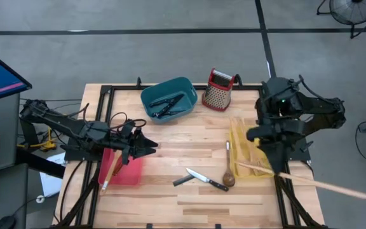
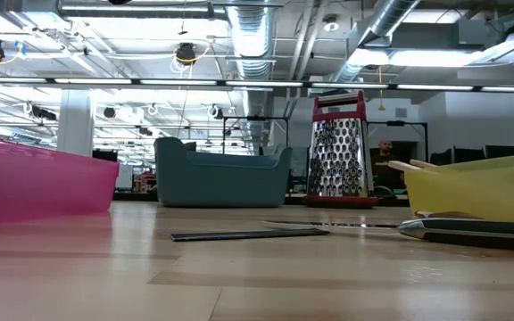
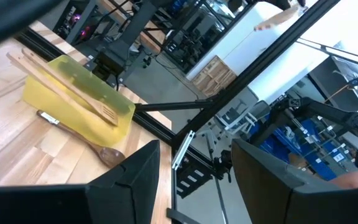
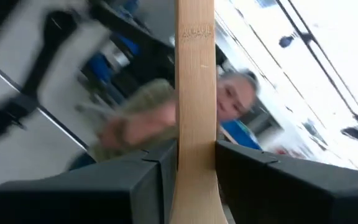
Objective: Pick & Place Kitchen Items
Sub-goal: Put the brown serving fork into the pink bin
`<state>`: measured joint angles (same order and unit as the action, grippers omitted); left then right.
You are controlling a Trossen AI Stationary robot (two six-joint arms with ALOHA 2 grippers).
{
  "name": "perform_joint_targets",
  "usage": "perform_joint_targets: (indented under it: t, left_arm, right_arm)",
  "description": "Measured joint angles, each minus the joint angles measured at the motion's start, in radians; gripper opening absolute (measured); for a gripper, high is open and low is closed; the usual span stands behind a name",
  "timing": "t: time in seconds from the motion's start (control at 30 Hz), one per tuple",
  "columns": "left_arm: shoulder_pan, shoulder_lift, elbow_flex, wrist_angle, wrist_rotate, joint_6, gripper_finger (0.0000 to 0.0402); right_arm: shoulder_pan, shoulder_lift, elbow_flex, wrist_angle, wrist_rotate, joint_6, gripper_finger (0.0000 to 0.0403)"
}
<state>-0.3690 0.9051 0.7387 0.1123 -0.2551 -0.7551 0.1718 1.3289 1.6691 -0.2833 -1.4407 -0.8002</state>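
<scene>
1. My right pincer (image 1: 276, 164) is clamped on a long pale wooden utensil (image 1: 323, 183); in the right wrist view its flat handle (image 4: 195, 93) stands squeezed between my two dark fingers (image 4: 148, 171).
2. From above, that utensil sticks out past the table's (image 1: 170, 203) right edge, while its other end reaches back over the yellow bin (image 1: 236, 166).
3. The yellow bin sits on the right side of the table, just under my right arm, with more pale wooden pieces (image 1: 250, 152) lying in it.
4. Just left of that bin a dark wooden spoon (image 1: 228, 170) lies flat, bowl toward the table's front edge.
5. Near it, farther left, a black-handled knife (image 1: 207, 180) rests on the bare wood.
6. My left pincer (image 1: 150, 146) hangs over the red bin (image 1: 129, 175) at the left, its fingers (image 3: 135, 180) parted and holding nothing.
7. A pale wooden utensil (image 1: 111, 170) leans in the red bin.
8. At the back stands the teal bin (image 1: 168, 100) with dark-handled utensils (image 1: 166, 105) inside, and the red-topped grater (image 1: 218, 90) is just to its right.
</scene>
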Motion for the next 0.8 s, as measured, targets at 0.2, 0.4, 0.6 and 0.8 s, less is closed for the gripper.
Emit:
perform_joint_targets:
  t: [0.2, 0.4, 0.6, 0.8]
  left_arm:
    - [0.0, 0.0, 0.0, 0.0, -0.001, 0.0, 0.0182]
    - [0.0, 0.0, 0.0, -0.004, -0.001, 0.0, 0.0182]
    - [0.0, 0.0, 0.0, -0.007, -0.001, 0.0, 0.0182]
    - [0.0, 0.0, 0.0, -0.008, -0.001, 0.0, 0.0182]
  right_arm:
    - [0.078, 0.008, 0.0, 0.001, -0.108, 0.139, 0.0103]
    - [0.156, 0.022, -0.002, -0.003, -0.126, 0.223, 0.0103]
    - [0.19, 0.038, -0.001, 0.0, -0.129, 0.225, 0.0103]
    - [0.155, 0.062, 0.001, -0.022, 0.048, 0.387, 0.0103]
